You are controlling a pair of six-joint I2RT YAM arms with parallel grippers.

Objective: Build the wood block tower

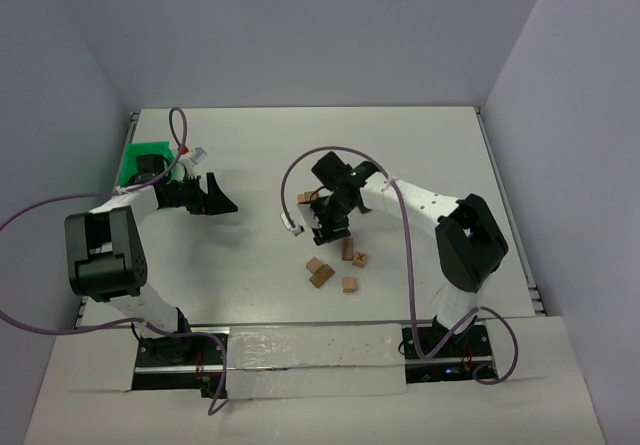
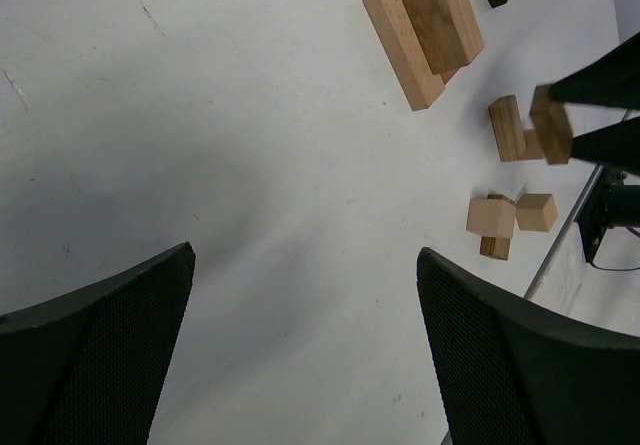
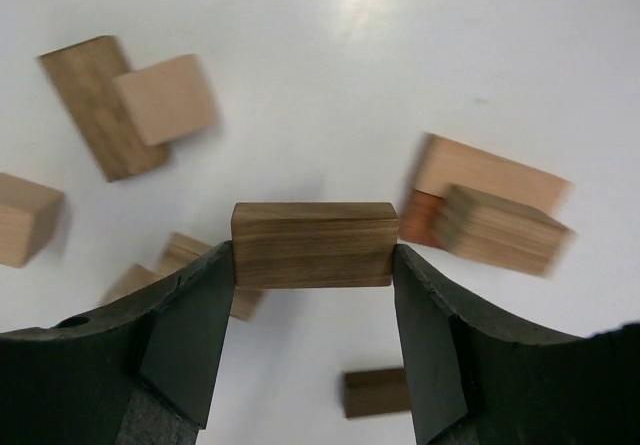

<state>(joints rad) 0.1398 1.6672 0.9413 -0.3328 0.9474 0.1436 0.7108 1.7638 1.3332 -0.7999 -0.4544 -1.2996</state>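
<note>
Walls of pale grey close in a white surface [image 1: 260, 155], with a green tray [image 1: 146, 153] at its far left corner. Beside that, the left hand [image 1: 218, 201] hangs wide open over a bare patch, touching nothing. Right of centre, the right hand [image 3: 313, 265] clamps a brown wood block [image 3: 312, 227] by its ends, above the surface. A low stack [image 3: 490, 215] sits just beside it. Nearer the arms lie loose wood blocks [image 1: 335, 267].
</note>
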